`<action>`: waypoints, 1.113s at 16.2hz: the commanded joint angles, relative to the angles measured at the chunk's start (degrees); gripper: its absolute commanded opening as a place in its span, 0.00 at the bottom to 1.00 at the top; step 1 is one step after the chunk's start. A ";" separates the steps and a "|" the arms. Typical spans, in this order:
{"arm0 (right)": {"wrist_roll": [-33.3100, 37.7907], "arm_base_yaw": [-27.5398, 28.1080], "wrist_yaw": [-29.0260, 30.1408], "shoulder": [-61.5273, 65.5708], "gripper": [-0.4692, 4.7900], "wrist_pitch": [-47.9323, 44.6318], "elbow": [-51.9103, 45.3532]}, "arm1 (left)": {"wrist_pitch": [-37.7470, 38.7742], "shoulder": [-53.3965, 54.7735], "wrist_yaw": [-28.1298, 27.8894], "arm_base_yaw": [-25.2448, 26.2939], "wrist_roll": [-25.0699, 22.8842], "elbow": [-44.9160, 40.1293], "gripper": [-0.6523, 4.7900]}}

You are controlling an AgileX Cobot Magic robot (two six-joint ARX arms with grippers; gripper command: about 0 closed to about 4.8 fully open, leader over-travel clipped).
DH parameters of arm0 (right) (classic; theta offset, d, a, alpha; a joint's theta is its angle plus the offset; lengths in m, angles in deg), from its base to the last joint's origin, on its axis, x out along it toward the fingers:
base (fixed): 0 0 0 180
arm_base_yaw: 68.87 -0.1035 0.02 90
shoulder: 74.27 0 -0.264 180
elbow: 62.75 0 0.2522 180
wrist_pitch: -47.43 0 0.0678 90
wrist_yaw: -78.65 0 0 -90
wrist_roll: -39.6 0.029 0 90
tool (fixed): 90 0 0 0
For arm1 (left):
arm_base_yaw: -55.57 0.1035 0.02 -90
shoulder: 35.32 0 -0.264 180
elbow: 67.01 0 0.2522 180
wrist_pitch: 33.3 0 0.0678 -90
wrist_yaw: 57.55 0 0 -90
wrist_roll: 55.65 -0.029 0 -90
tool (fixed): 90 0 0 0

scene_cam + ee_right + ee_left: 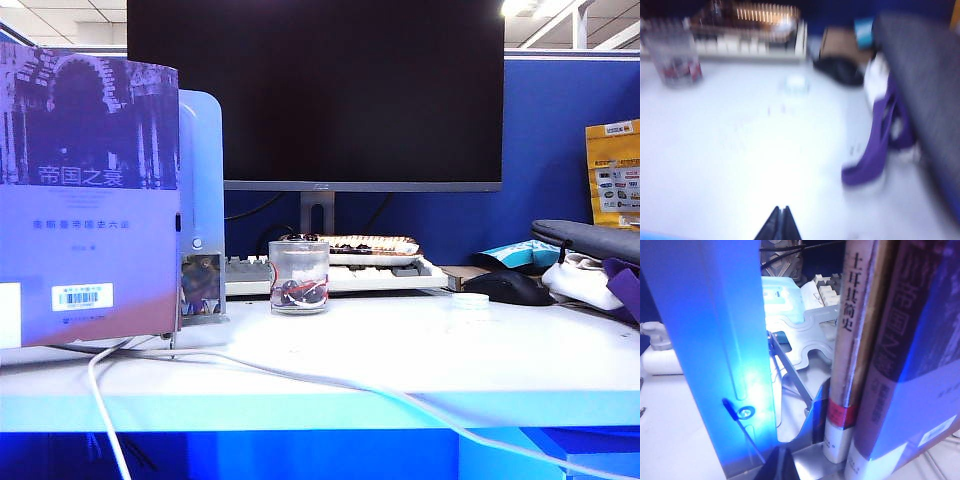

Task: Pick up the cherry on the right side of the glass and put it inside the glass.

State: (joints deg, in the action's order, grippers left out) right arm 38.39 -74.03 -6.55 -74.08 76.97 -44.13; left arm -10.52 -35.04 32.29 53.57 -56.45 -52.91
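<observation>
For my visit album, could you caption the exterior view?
A clear glass with dark fruit inside stands on a white desk before a keyboard and monitor.

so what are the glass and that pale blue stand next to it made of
The glass looks like clear, smooth glass or hard plastic: dark contents show through its wall. The pale blue stand looks like painted sheet metal with a light sheen, judging by its rounded corner and glare in the left wrist view.

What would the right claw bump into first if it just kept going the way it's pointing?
Probably nothing soon: the shut right claw points across bare white table. Farther ahead lies a small white disc, then the keyboard. The view is blurred, so depth is uncertain.
</observation>
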 commanded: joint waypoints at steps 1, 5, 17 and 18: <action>4.74 -0.02 0.31 -0.02 0.09 -1.01 -2.84 | 0.70 -0.17 0.20 0.04 -0.24 -0.04 0.11; 3.45 0.00 -0.26 -0.02 0.09 -1.81 -2.97 | 0.70 -0.17 0.20 0.04 -0.24 -0.04 0.11; 3.13 0.04 -0.17 -0.02 0.09 -1.92 -2.97 | 0.70 -0.17 0.20 0.04 -0.24 -0.04 0.11; 3.13 0.04 -0.17 -0.02 0.09 -1.92 -2.97 | 0.70 -0.17 0.22 0.04 -0.24 -0.04 0.11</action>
State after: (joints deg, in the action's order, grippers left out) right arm 41.67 -74.01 -6.75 -74.11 75.11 -46.82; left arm -10.50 -35.04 32.29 53.57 -56.43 -52.91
